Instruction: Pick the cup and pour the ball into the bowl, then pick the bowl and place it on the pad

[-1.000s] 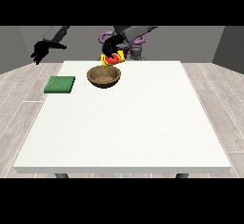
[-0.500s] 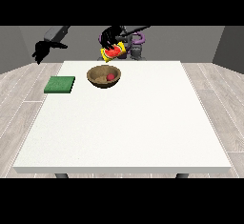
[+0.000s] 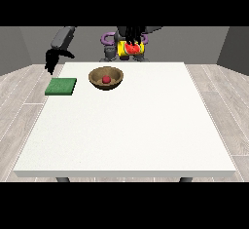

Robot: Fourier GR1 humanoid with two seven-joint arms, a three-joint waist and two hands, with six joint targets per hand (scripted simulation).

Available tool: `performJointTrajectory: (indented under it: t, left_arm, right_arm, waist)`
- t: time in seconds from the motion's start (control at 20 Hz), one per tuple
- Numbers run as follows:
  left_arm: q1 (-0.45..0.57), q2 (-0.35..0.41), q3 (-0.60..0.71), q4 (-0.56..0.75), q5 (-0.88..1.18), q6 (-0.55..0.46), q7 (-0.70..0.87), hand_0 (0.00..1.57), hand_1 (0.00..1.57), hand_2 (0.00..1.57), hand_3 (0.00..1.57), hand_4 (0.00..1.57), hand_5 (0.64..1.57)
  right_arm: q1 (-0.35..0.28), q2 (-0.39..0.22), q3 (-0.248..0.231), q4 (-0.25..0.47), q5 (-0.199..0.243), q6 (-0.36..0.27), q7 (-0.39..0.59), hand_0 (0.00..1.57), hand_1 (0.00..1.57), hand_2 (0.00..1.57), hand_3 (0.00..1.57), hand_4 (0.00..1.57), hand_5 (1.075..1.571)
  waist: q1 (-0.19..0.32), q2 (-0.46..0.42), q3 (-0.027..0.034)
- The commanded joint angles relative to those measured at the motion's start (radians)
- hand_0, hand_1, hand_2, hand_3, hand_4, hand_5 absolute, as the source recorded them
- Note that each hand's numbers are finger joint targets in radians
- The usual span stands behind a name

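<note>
My hand (image 3: 131,38) at the view's right has lifted the cup (image 3: 130,48), fingers curled round it (ball (image 3: 106,79) rests in bowl (image 3: 106,78)), pad (image 3: 61,86) at 9 o'clock.

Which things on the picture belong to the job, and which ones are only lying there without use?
Belong to the job:
- cup, held up by the robot hand at the view's right
- red ball, inside the bowl
- bowl
- green pad

Just lying about:
- nothing; only the white table carries them

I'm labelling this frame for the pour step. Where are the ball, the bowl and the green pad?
ball (image 3: 106,79): front view, on its red top.
bowl (image 3: 116,83): front view, on its right wall.
green pad (image 3: 61,86): front view, on its middle.
</note>
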Motion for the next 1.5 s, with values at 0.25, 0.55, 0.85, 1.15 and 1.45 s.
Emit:
performJointTrajectory:
  t: [0.25, 0.55, 0.85, 1.15, 1.45]
  left_arm:
    - [0.138, 0.004, 0.349, -0.091, 0.503, 0.133, -0.202, 1.29, 1.29, 1.57, 1.53, 1.0, 1.564]
    - [0.167, -0.047, 0.505, -0.102, 0.826, 0.1, -0.388, 0.78, 0.78, 0.7, 0.09, 0.86, 1.531]
    - [0.214, -0.055, 0.613, 0.011, 1.03, 0.075, -0.535, 0.0, 0.0, 0.0, 0.0, 0.0, 1.531]
    - [0.26, -0.023, 0.624, 0.063, 1.075, 0.005, -0.56, 0.0, 0.0, 0.0, 0.0, 0.0, 1.527]
    - [0.26, -0.026, 0.613, 0.08, 1.071, 0.034, -0.586, 0.0, 0.0, 0.0, 0.0, 0.0, 1.546]
  right_arm:
    - [-0.029, 0.072, -0.002, -0.048, -0.016, -0.078, 0.009, 0.0, 0.0, 0.0, 0.0, 0.24, 1.561]
    - [-0.056, 0.134, 0.023, -0.093, -0.023, -0.085, 0.02, 0.0, 0.0, 0.0, 0.0, 0.38, 1.569]
    - [-0.066, 0.226, 0.108, -0.179, 0.018, -0.132, 0.07, 0.0, 0.0, 0.0, 0.0, 0.33, 1.559]
    - [-0.02, 0.209, 0.126, -0.152, 0.025, -0.105, 0.085, 0.0, 0.0, 0.0, 0.0, 0.0, 1.545]
    - [-0.001, 0.283, 0.149, -0.112, 0.032, -0.152, 0.07, 0.0, 0.0, 0.0, 0.0, 0.19, 1.549]
  waist:
    - [0.046, 0.114, -0.0025]
    - [0.024, 0.203, -0.0013]
    - [-0.083, 0.216, 0.0012]
    - [-0.093, 0.138, 0.0033]
    - [-0.089, 0.126, 0.0035]
